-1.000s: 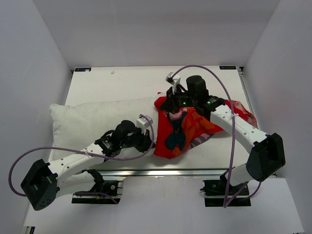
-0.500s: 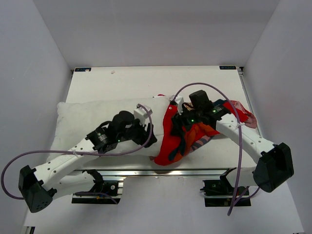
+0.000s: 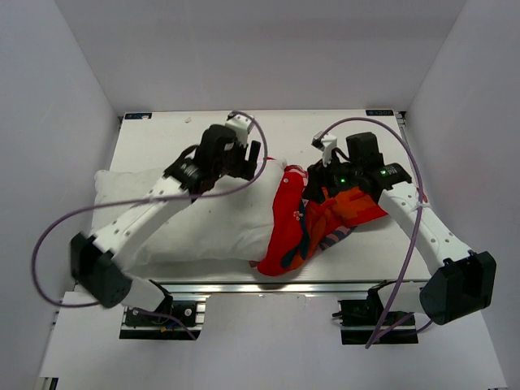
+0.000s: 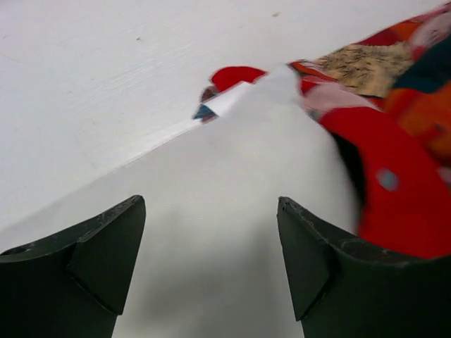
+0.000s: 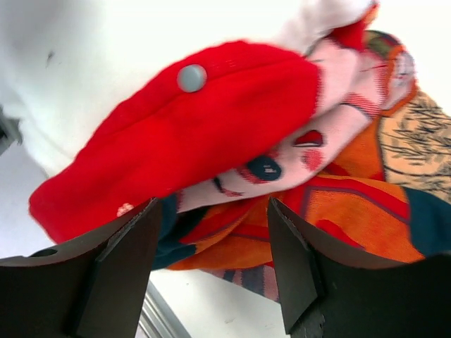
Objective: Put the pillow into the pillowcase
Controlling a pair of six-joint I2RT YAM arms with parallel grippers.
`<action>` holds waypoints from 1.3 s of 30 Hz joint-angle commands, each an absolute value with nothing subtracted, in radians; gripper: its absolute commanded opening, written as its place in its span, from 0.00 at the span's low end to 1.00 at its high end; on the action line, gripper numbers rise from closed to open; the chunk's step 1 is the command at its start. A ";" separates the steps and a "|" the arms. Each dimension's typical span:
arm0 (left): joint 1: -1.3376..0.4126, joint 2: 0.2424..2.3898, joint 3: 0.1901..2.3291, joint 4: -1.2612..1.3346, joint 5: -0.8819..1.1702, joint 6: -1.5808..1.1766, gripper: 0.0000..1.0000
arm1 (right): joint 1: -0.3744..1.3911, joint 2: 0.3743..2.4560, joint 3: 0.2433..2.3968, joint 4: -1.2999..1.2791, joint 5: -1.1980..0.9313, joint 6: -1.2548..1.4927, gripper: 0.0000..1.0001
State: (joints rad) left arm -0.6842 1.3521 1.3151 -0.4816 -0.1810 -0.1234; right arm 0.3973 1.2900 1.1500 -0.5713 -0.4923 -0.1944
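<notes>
Now yr left pincer (image 4: 210, 204) & right pincer (image 5: 211, 203) gape, empty; pillow (image 3: 187, 223) partly in pillowcase (image 3: 286, 231), so regrip its mouth, pull further

White table (image 3: 203, 130), plain grey walls (image 3: 260, 49), even light.

Soft, matt white cloth pillow (image 3: 219, 227); bright printed red fabric pillowcase (image 3: 284, 227); smooth, matt white table (image 3: 162, 134).

Left gripper (image 4: 210, 218) — jaws spread, far forward; right gripper (image 5: 211, 211) — jaws spread, nothing gripped.
</notes>
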 commanded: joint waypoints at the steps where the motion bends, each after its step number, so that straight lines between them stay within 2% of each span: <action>1: -0.609 1.547 1.495 -0.558 -0.104 -0.066 0.85 | 0.368 1.267 1.206 -0.534 -0.494 -0.147 0.67; 4: -0.600 1.734 1.679 -0.681 -0.063 -0.029 0.86 | 0.344 1.275 1.209 -0.512 -0.491 -0.124 0.68; 7: -0.594 1.837 1.752 -0.742 0.024 -0.015 0.87 | 0.328 1.293 1.215 -0.483 -0.450 -0.046 0.74; 9: -0.591 1.853 1.741 -0.750 0.102 -0.012 0.87 | 0.318 1.315 1.230 -0.476 -0.452 -0.005 0.76; 12: -0.583 1.844 1.658 -0.726 0.187 -0.017 0.79 | 0.313 1.347 1.255 -0.448 -0.436 0.105 0.78; 13: -0.577 1.838 1.634 -0.721 0.202 -0.020 0.67 | 0.311 1.374 1.265 -0.439 -0.428 0.135 0.78; 16: -0.566 1.799 1.528 -0.697 0.251 -0.038 0.43 | 0.311 1.440 1.313 -0.419 -0.443 0.234 0.78; 17: -0.565 1.771 1.473 -0.686 0.267 -0.044 0.30 | 0.310 1.457 1.324 -0.414 -0.451 0.257 0.77; 19: -0.563 1.732 1.416 -0.644 0.314 -0.074 0.18 | 0.311 1.506 1.354 -0.405 -0.489 0.320 0.79; 20: -0.561 1.709 1.358 -0.631 0.324 -0.084 0.07 | 0.313 1.520 1.364 -0.402 -0.498 0.333 0.80; 21: -0.563 1.659 1.329 -0.596 0.333 -0.113 0.02 | 0.313 1.532 1.376 -0.400 -0.503 0.351 0.80; 28: -0.561 1.428 1.114 -0.440 0.373 -0.235 0.00 | 0.316 1.588 1.353 -0.423 -0.508 0.338 0.77; 39: -0.561 1.397 1.068 -0.430 0.367 -0.244 0.00 | 0.440 1.508 1.191 -0.491 -0.535 0.331 0.70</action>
State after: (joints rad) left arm -0.5594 1.4174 1.0851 -0.4015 0.3367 -0.2363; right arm 0.4091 1.5810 1.2285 -0.4549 -0.5102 0.3286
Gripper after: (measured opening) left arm 0.034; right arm 0.701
